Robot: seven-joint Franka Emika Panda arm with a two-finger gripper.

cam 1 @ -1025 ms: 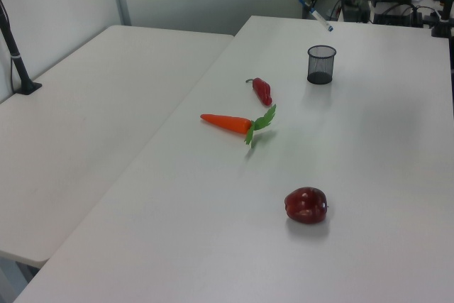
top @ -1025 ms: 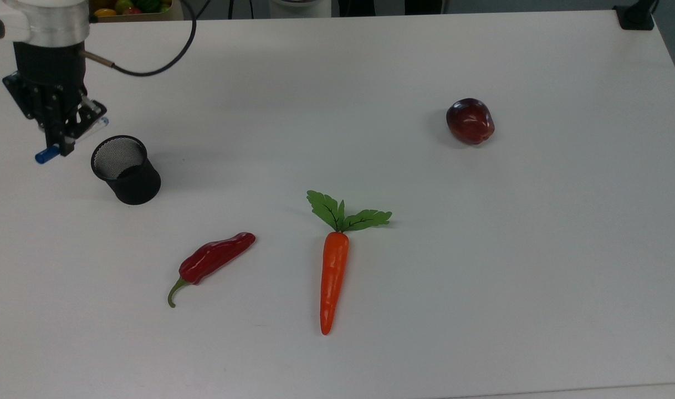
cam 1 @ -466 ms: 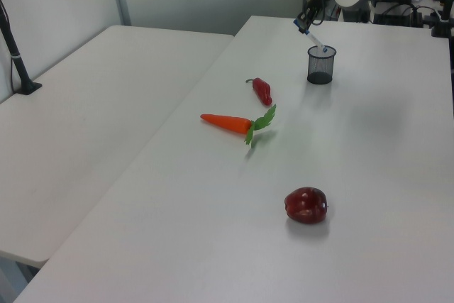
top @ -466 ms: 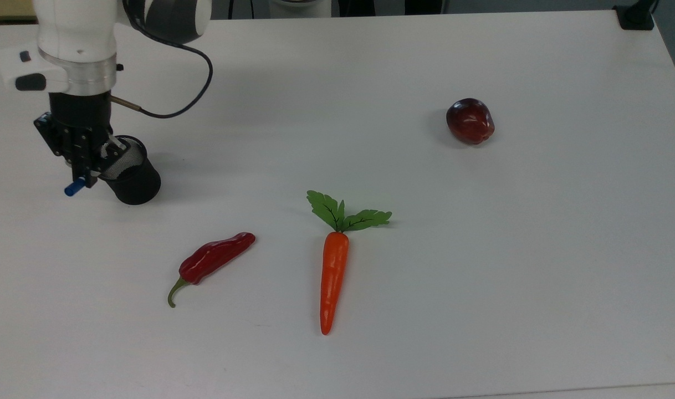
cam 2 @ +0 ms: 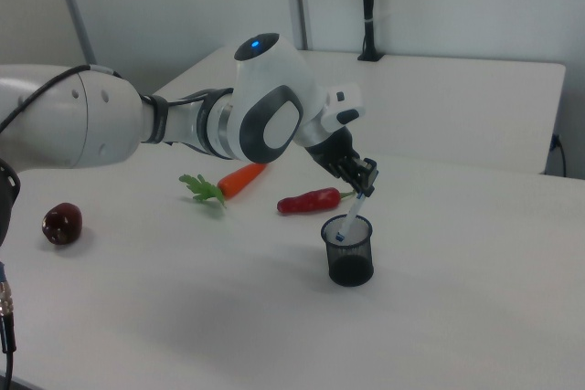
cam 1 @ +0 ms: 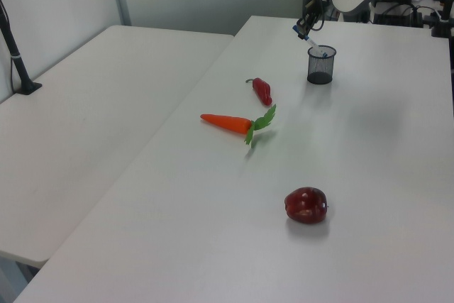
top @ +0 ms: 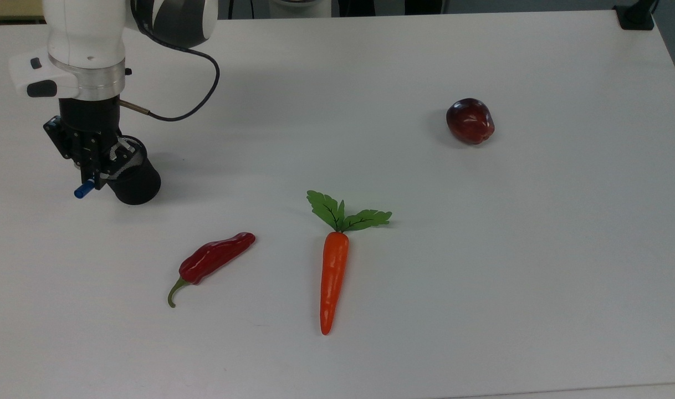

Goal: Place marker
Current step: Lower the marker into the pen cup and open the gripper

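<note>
Gripper (top: 93, 176): fingers pinch the marker (cam 2: 351, 221), tilted, low end inside the cup's top.
Cup (top: 133, 181): black mesh, under the gripper.
Pepper (top: 214, 257): red, nearby.
Carrot (top: 333, 275): middle.
Apple (top: 470, 121): far right, top view.

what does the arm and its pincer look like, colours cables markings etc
The arm has glossy white rounded shells with dark grey joint sections, and a round blue light glows on the bulbous joint. A silver ring sits above the black wrist block. A white side piece on the wrist carries a dark button. The pincer is black with exposed mechanical parts. A thin black cable loops from the wrist up along the arm.
</note>
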